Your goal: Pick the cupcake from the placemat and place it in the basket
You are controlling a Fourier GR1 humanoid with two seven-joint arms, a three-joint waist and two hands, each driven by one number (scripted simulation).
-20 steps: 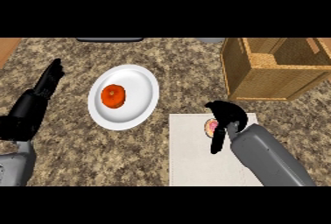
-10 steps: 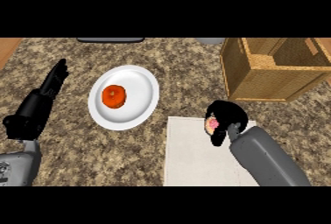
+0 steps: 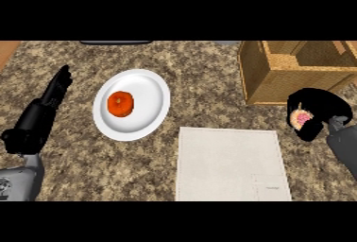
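Cupcake [image 3: 302,119] just right of placemat [image 3: 226,163], pink top showing, wrapped in curled fingers of right hand [image 3: 320,101]. Left hand [image 3: 49,101] resting at left edge, fingers straight. Mid-counter, white plate [image 3: 150,94] bearing orange fruit [image 3: 121,103]. Farthest, wooden basket [image 3: 275,87], just beyond cupcake.

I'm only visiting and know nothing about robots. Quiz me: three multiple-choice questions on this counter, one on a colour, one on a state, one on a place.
1. The plate is: A blue, B white, C black.
2. The left hand is: A fisted, B gripping a spoon, C open, holding nothing.
3. The cupcake is: A in the right hand, B on the plate, C in the left hand.
Answers: B, it shows white under an orange-red fruit; C, its fingers lie straight; A, black fingers curl round it beside the basket.
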